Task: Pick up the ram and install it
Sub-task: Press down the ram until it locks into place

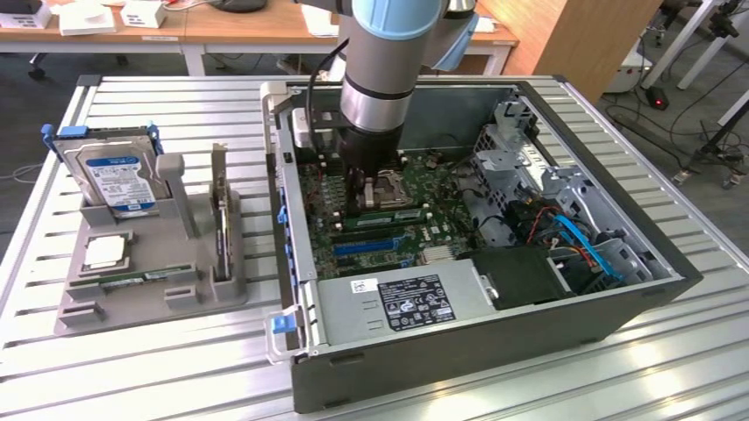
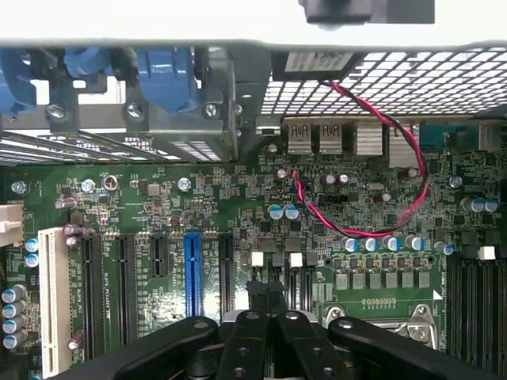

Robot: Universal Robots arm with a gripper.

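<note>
**Arm inside the computer case, fingers clenched with nothing visible between them**

Arm: lowered into the open computer case [image 1: 655, 289], over the far-left part of the green motherboard [image 1: 439, 232].

Fingers [image 2: 269, 317]: black, pressed together over the motherboard near the slots and the processor socket [image 2: 380, 313]; no stick can be made out between them.

Ram [image 1: 140, 277]: a narrow green stick lying flat in the near part of the grey holder [image 1: 153, 294], on the bench [image 1: 140, 368] to the exterior view's left of the case, well apart from the arm.

Second green stick [image 1: 388, 215]: seated in a slot on the motherboard, just to the right of the arm's lower end.

Hard drive [image 1: 117, 180]: blue-labelled, standing tilted at the far end of the holder (beside an upright card [image 1: 219, 219] in the holder's right slot).

Power supply [image 1: 398, 303]: grey box with a label, at the near edge of the case.

Red and black wire [image 2: 396, 182]: looped over the motherboard in the wrist view.
</note>
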